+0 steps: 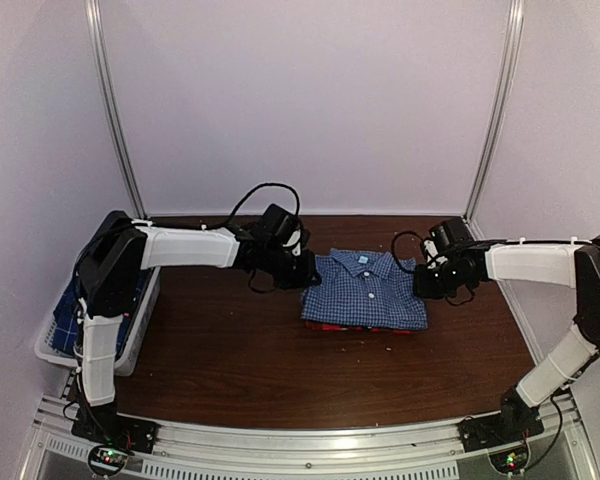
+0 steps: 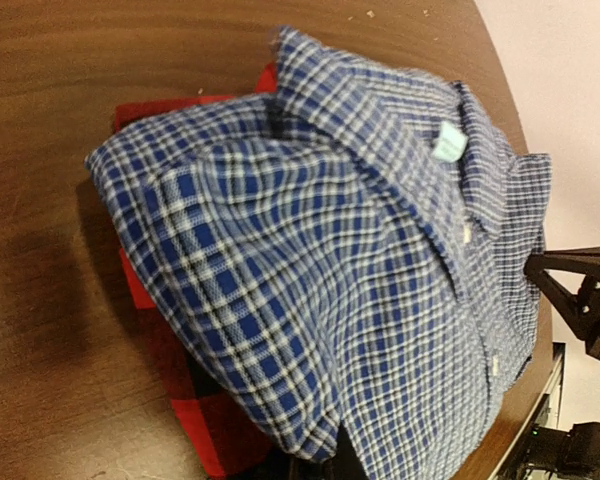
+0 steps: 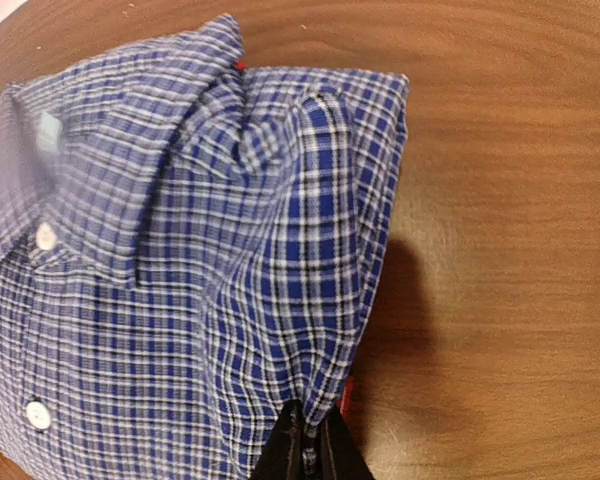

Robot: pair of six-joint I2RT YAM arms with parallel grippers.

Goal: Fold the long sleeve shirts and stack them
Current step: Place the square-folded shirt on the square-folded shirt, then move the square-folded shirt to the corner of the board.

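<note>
Our right tool [image 3: 305,455] pinches the blue shirt [image 1: 365,290] atop the red shirt [image 2: 205,425]; so does the left tool [image 1: 302,272]. Uneven pulling could skew the stack.

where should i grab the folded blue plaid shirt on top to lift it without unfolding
Grip the blue plaid shirt by its two folded side edges, jaws coming in low from left and right. Each edge is a rounded fold of several layers, thick enough to pinch, so the fold likely holds. Catch only blue: the red shirt lies directly beneath.
</note>
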